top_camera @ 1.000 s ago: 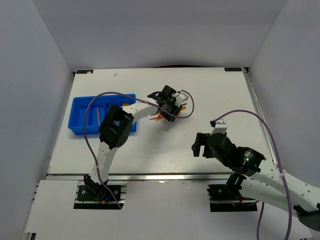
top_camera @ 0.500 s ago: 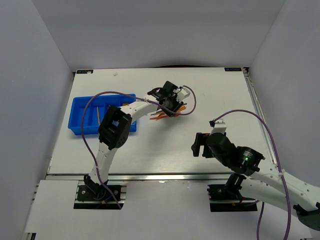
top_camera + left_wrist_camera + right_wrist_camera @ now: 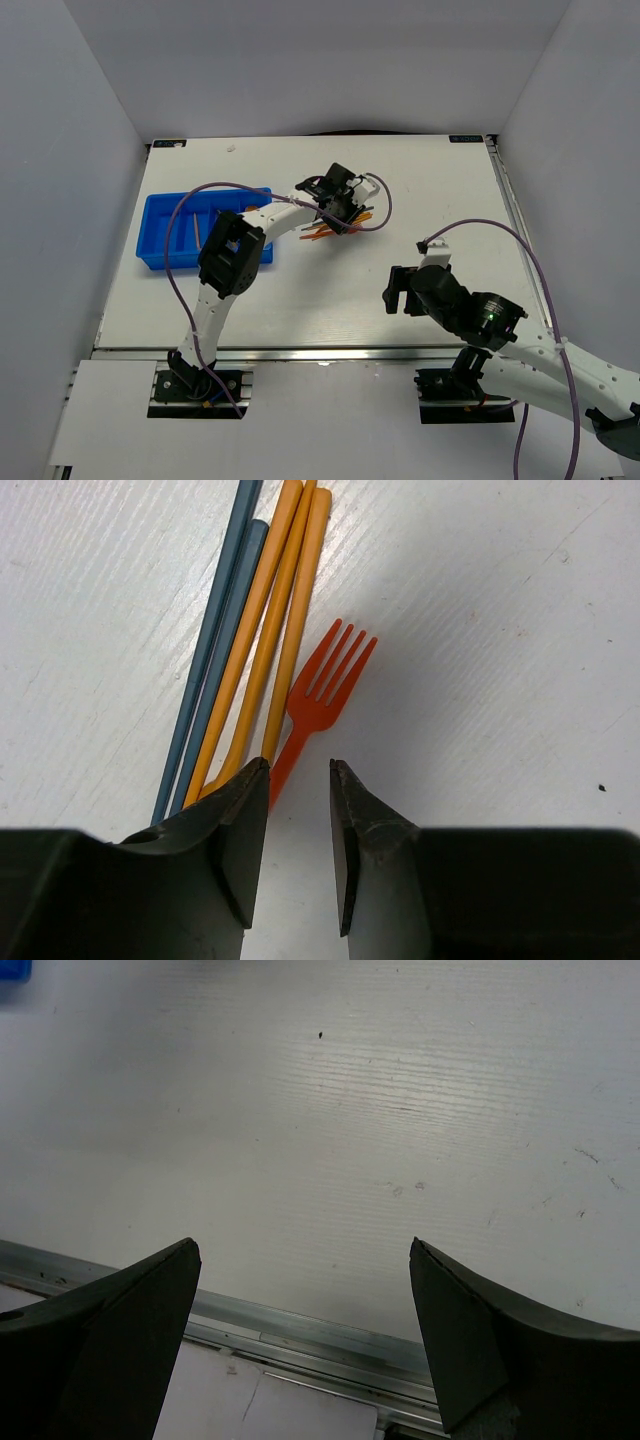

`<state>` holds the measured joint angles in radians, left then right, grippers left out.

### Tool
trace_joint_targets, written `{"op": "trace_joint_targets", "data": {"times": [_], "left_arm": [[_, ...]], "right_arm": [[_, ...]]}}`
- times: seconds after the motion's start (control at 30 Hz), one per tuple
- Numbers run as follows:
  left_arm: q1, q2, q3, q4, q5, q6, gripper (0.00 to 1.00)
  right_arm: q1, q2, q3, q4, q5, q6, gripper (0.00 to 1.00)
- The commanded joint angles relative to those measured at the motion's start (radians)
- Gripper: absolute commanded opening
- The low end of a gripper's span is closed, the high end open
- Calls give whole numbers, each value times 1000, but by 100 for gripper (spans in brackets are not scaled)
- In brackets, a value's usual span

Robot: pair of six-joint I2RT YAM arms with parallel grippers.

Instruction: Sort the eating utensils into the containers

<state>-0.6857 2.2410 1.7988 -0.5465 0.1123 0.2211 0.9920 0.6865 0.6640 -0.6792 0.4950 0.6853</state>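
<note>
At the near edge of the desk (image 3: 430,200), right of centre: right gripper (image 3: 398,290), hanging above the surface. Seen by its own wrist camera with fingers (image 3: 120,1340) spread wide and nothing between them, only bare white desk and the metal rail (image 3: 300,1325) of the near edge below.

Farther in, against the left edge at about mid-depth: blue tray (image 3: 150,262), long side parallel to the near edge, ridged into narrow compartments. Possibly two orange pieces lying inside, too small in the top view to name. Arching above the tray, the left arm's purple cable (image 3: 200,190).

Farther again, slightly right of the desk's centre line and past mid-depth: left gripper (image 3: 340,205), tilted down over a loose bundle of utensils (image 3: 318,233) flat on the desk, well apart from the tray.

From the left wrist: jaws parted by a narrow gap, clamped on nothing, white desk showing between them. Just beyond the fingertips, a red-orange fork (image 3: 322,695), tines pointing away, handle end running in beside the inner edge of the left-hand finger; contact there cannot be told. Beside the fork, three orange sticks (image 3: 300,600), then two grey-blue sticks (image 3: 225,650), all side by side and nearly parallel, with near ends hidden behind that same finger.
</note>
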Motion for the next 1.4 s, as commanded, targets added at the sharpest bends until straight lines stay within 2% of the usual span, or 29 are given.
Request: {"op": "trace_joint_targets", "data": {"times": [0.0, 0.4, 0.53, 0.87, 0.97, 1.07, 1.1, 1.13, 1.23, 1.37], "left_arm": [[8, 2, -10, 16, 12, 8, 41], [12, 3, -39, 48, 39, -8, 40], [12, -6, -68, 66, 53, -20, 37], [5, -70, -252, 209, 84, -101, 34], [-11, -107, -312, 249, 50, -140, 29], [-24, -152, -357, 276, 21, -179, 15], [-34, -182, -372, 278, 18, -189, 4], [-38, -201, -380, 281, 20, -196, 0], [-57, -277, -412, 292, 7, -212, 0], [-57, -478, -447, 293, -75, -275, 0]], "right_arm": [[-3, 1, 20, 23, 16, -15, 89], [-3, 5, 14, 29, 19, -15, 89], [-3, 10, 8, 36, 17, -15, 89], [-3, 7, 2, 46, 16, -13, 89], [-3, 4, 0, 49, 14, -15, 89], [-3, 5, 0, 52, 13, -12, 89], [-3, 2, 0, 55, 10, -10, 89], [-3, 2, 2, 55, 8, -10, 89], [-3, -5, 6, 53, 10, -9, 89], [-4, -21, 14, 50, 8, -9, 89]]}}
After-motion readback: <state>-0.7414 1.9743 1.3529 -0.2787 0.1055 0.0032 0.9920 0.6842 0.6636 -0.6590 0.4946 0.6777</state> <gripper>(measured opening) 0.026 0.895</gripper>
